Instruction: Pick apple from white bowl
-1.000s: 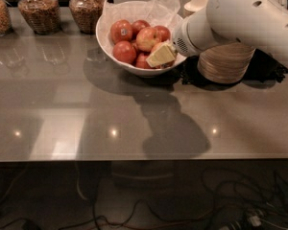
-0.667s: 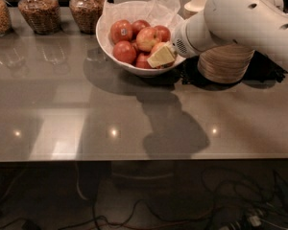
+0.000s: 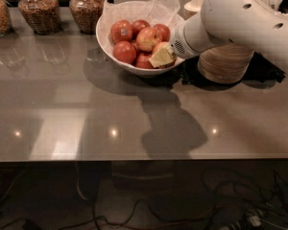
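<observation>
The gripper (image 3: 162,57) is inside the white bowl (image 3: 105,32), at its right front, against the apple (image 3: 158,47). I cannot tell whether it is open or closed. The apple lies in the bowl among other apples (image 3: 121,31). Secure grasp and lift are not yet done.

No text, label, brand, number or sign is showing legibly on any surface here. The gripper (image 3: 162,57) is sitting inside the right side of the white bowl (image 3: 102,37), just beside the piled apples (image 3: 123,51).
</observation>
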